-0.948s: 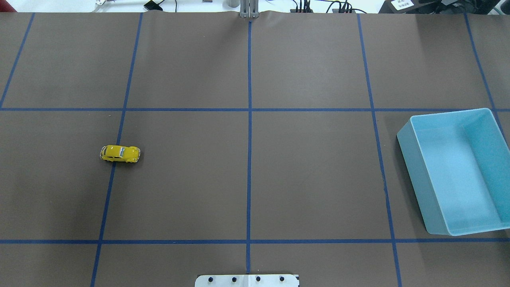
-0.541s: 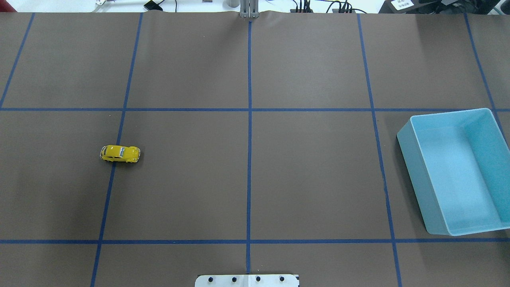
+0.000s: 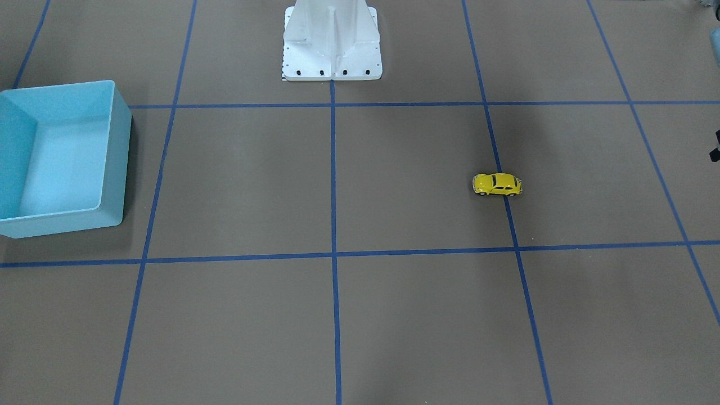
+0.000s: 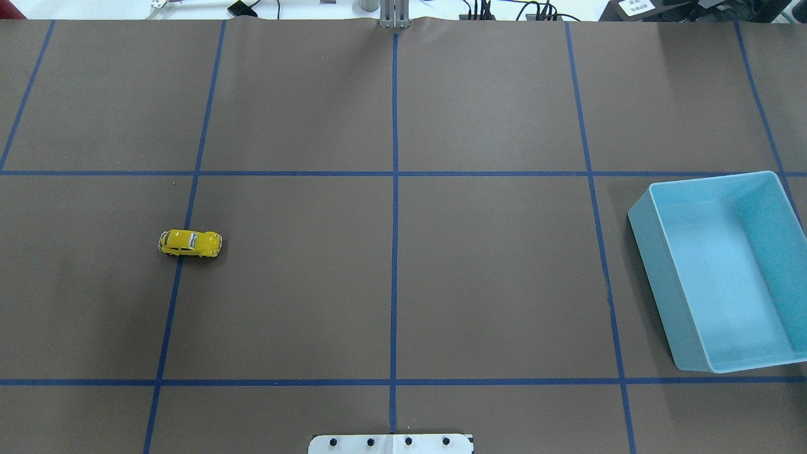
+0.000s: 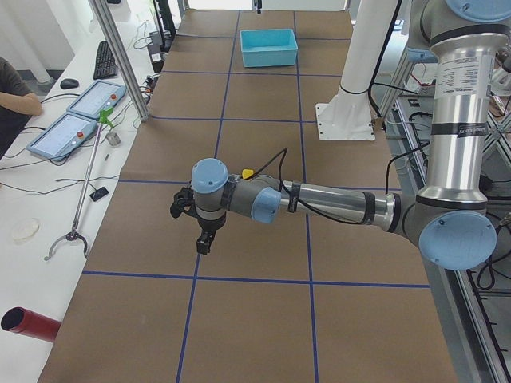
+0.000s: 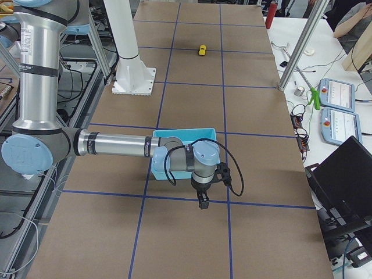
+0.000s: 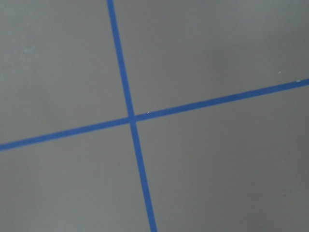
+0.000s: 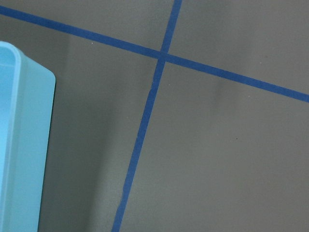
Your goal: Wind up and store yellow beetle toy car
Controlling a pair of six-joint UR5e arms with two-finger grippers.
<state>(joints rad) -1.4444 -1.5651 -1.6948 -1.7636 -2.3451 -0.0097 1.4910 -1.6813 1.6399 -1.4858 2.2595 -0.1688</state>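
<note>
The yellow beetle toy car stands on its wheels on a blue tape line on the left half of the table, untouched; it also shows in the front view and far off in the right side view. The light blue bin sits empty at the right edge. My left gripper hangs over the table beyond the car, towards the table's left end. My right gripper hangs beside the bin, near its outer wall. I cannot tell whether either is open or shut.
The white robot base stands at the table's near-middle edge. Blue tape lines divide the brown table cover into squares. Operator tablets and cables lie on the white side bench.
</note>
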